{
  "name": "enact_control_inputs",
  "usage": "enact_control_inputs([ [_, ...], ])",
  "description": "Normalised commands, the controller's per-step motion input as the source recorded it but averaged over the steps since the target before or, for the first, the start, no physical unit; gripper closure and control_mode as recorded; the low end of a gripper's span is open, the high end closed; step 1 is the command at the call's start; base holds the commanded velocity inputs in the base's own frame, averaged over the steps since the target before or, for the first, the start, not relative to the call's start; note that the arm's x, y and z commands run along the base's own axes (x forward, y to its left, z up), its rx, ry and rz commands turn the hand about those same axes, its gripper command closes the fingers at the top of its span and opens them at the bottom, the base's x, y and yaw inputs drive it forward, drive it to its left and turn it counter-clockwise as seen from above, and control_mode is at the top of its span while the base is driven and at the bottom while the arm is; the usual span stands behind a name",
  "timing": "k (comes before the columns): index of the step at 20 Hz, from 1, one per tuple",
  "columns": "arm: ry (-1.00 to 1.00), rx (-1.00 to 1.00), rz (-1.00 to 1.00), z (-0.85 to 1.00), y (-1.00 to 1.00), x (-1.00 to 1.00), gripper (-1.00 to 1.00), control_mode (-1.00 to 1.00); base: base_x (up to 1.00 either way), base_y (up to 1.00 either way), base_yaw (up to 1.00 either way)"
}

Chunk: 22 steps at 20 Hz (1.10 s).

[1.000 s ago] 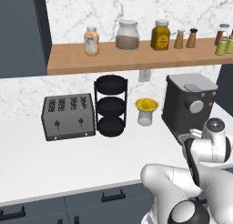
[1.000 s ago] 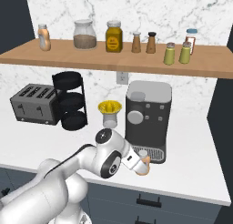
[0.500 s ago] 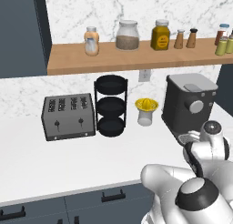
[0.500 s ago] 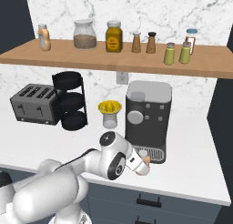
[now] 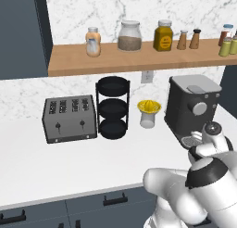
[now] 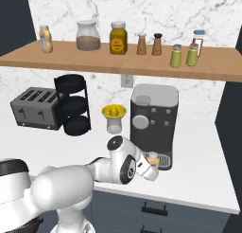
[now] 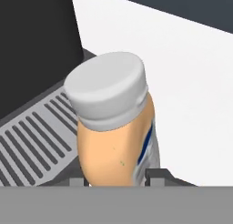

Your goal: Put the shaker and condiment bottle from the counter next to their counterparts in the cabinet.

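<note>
The condiment bottle (image 7: 116, 127), orange and white with a pale cap, is held in front of the coffee machine's drip grille. My gripper (image 7: 118, 180) is shut on it, one fingertip (image 7: 157, 176) pressed against each side low down. In the right base view the gripper (image 6: 147, 168) holds the bottle (image 6: 152, 158) just right of my wrist. Its twin bottle (image 6: 45, 38) stands at the left end of the cabinet shelf (image 6: 118, 62). Two yellow-green shakers (image 6: 176, 56) (image 6: 192, 55) stand side by side at the shelf's right end.
The coffee machine (image 6: 153, 116) stands right behind the bottle. A juicer (image 6: 114, 117), a black tiered rack (image 6: 73, 104) and a toaster (image 6: 37, 108) line the counter to the left. The shelf also holds a glass jar (image 6: 88, 36), a mustard jar (image 6: 118, 38) and two brown shakers (image 6: 142, 44).
The jaws have stayed shut on the condiment bottle. The arm has swung, its elbow most of all, and the bottle has moved with the gripper.
</note>
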Motion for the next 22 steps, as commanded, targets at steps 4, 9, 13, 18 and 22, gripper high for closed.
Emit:
enact_control_inputs([
  [4,0.0,0.0,-0.02,0.0,0.0,0.03,1.0,-1.0,0.0,0.0,0.0],
  [9,0.0,0.05,0.0,0.18,0.0,0.0,1.0,-1.0,0.0,0.0,0.0],
  [13,0.0,0.09,0.0,0.37,0.05,-0.03,1.0,-1.0,0.0,0.0,0.0],
  [18,0.0,0.05,0.0,0.23,0.21,-0.12,1.0,-1.0,0.0,0.0,0.0],
  [22,-0.05,-0.06,0.0,0.0,0.55,-0.34,1.0,-1.0,0.0,0.0,0.0],
])
